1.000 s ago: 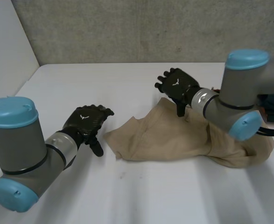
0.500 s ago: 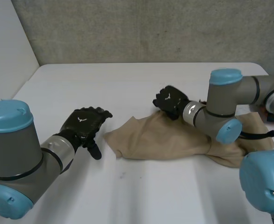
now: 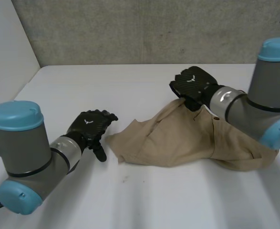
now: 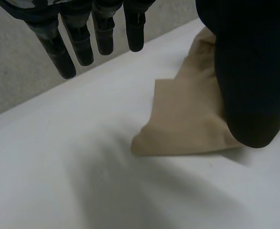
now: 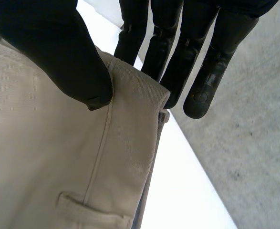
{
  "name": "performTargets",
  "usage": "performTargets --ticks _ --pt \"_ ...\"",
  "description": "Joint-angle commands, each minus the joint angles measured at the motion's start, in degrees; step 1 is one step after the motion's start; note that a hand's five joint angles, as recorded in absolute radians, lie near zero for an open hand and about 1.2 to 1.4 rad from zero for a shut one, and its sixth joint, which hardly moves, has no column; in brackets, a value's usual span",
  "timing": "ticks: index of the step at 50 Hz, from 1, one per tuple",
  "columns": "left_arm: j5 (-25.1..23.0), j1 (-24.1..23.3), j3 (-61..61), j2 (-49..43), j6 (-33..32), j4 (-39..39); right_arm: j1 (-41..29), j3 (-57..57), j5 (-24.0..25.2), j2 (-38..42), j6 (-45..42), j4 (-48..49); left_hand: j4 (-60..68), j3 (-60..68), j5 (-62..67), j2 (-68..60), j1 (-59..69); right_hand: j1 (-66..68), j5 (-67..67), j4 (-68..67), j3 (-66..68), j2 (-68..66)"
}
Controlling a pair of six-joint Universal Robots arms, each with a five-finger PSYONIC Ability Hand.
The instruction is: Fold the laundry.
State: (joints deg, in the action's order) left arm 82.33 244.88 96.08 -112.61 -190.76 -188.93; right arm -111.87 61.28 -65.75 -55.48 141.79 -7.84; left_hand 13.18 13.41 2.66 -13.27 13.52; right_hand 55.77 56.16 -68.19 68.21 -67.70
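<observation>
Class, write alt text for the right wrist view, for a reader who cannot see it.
The right hand pinches the hemmed edge of a tan garment between thumb and fingers. White table shows beyond the cloth.

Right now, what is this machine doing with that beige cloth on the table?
A two-armed robot is working on folding laundry. Its right hand pinches the far edge of a tan garment between thumb and fingers, so the cloth rises to a peak there while the rest lies crumpled on the white table. Its left hand is open with straight fingers beside the garment's nearest corner, holding nothing. No neat fold is made yet.
</observation>
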Motion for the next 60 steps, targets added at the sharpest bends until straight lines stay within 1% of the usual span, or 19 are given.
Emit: performTargets --ticks 1,5,12,18,22,23,25,26,29,31,33,36,37,40,41,45,49,53,60 --pt "-0.2 -0.2 -2.7 -4.7 -0.2 0.0 4.4 10.5 -0.4 -8.1 0.2 -0.3 -0.3 -0.5 0.2 0.4 -0.6 24.2 13.8 -11.8 11.8 -12.3" --pt "-0.2 -0.1 -3.5 -5.8 -0.2 -0.2 6.2 15.8 -0.1 -13.3 1.0 -0.3 0.2 0.0 0.8 -0.1 -0.1 24.2 13.8 -11.8 11.8 -12.3" --pt "-0.2 -1.3 -5.9 -8.2 -0.2 -1.4 7.7 22.2 0.5 -18.1 2.2 0.1 2.4 2.2 2.9 -2.3 2.1 24.2 13.8 -11.8 11.8 -12.3" --pt "-0.1 -4.0 -8.1 -11.2 -0.2 -3.6 9.2 26.3 0.4 -21.5 2.3 0.8 12.3 12.1 12.8 -12.2 12.0 24.2 13.8 -11.8 11.8 -12.3" --pt "0.2 -5.5 -9.6 -12.9 -0.2 -4.4 10.3 28.3 0.4 -23.3 3.0 1.3 36.0 35.8 36.5 -35.9 35.6 24.2 13.8 -11.8 11.8 -12.3" --pt "0.4 -5.9 -10.4 -13.3 -0.2 -4.7 10.4 28.6 0.4 -23.5 3.2 1.3 49.7 49.5 50.2 -49.6 49.4 24.2 13.8 -11.8 11.8 -12.3" --pt "0.5 -6.2 -10.9 -13.5 -0.2 -4.9 11.0 29.1 0.4 -23.9 3.8 1.3 63.9 63.7 64.4 -63.8 63.6 24.2 13.8 -11.8 11.8 -12.3" --pt "0.8 -6.3 -11.5 -13.3 -0.2 -4.9 11.1 29.1 0.4 -24.0 3.8 1.3 66.8 66.6 67.3 -66.7 66.4 24.2 13.8 -11.8 11.8 -12.3" --pt "1.0 -6.6 -11.6 -12.3 -0.1 -4.9 11.9 28.6 0.2 -24.9 3.8 1.3 66.8 66.6 67.3 -66.7 66.5 24.2 13.8 -11.8 11.8 -12.3" --pt "1.9 -6.5 -11.5 -8.6 -0.1 -4.9 12.0 27.9 -0.1 -26.5 3.8 1.3 66.8 66.6 67.3 -66.7 66.5 24.2 13.8 -11.8 11.8 -12.3" --pt "3.5 -6.4 -10.9 -1.2 0.2 -5.0 12.0 27.2 -0.2 -27.9 3.6 1.0 66.8 66.6 67.3 -66.7 66.5 24.2 13.8 -11.8 11.8 -12.3" --pt "4.8 -6.5 -10.9 5.7 0.6 -5.6 11.8 25.6 -0.3 -30.6 3.9 0.7 66.8 66.6 67.3 -66.7 66.5 24.2 13.8 -11.8 11.8 -12.3" --pt "5.3 -6.5 -11.1 10.0 0.6 -6.2 11.8 25.1 -0.3 -31.4 3.9 0.7 66.8 66.6 67.3 -66.7 66.5 24.2 13.8 -11.8 11.8 -12.3" --pt "5.6 -6.5 -11.5 15.7 0.6 -7.2 11.6 23.5 -0.6 -34.8 4.1 0.6 66.8 66.6 67.3 -66.7 66.5 24.2 13.8 -11.8 11.8 -12.3" --pt "5.7 -6.4 -11.7 19.5 0.5 -7.4 11.6 22.9 -0.6 -35.8 4.4 0.5 66.8 66.6 67.3 -66.7 66.5 24.2 13.8 -11.8 11.8 -12.3" --pt "5.7 -6.9 -12.6 26.0 0.4 -7.2 11.9 20.1 -1.0 -40.2 7.8 -0.3 66.8 66.6 67.3 -66.7 66.5 24.2 13.8 -11.8 11.8 -12.3" --pt "5.7 -8.1 -14.1 29.3 0.5 -6.5 12.1 16.7 -0.9 -45.6 13.1 -0.9 66.8 66.6 67.3 -66.7 66.5 24.2 13.8 -11.8 11.8 -12.3" --pt "5.8 -9.3 -16.7 31.9 0.5 -5.1 12.0 15.1 -0.9 -48.3 14.7 -1.1 66.8 66.6 67.3 -66.7 66.5 24.2 13.8 -11.8 11.8 -12.3" --pt "6.9 -9.5 -20.8 29.8 0.4 -2.1 11.8 14.0 -0.9 -48.7 15.7 -1.2 66.8 66.6 67.3 -66.7 66.5 24.2 13.8 -11.8 11.8 -12.3"
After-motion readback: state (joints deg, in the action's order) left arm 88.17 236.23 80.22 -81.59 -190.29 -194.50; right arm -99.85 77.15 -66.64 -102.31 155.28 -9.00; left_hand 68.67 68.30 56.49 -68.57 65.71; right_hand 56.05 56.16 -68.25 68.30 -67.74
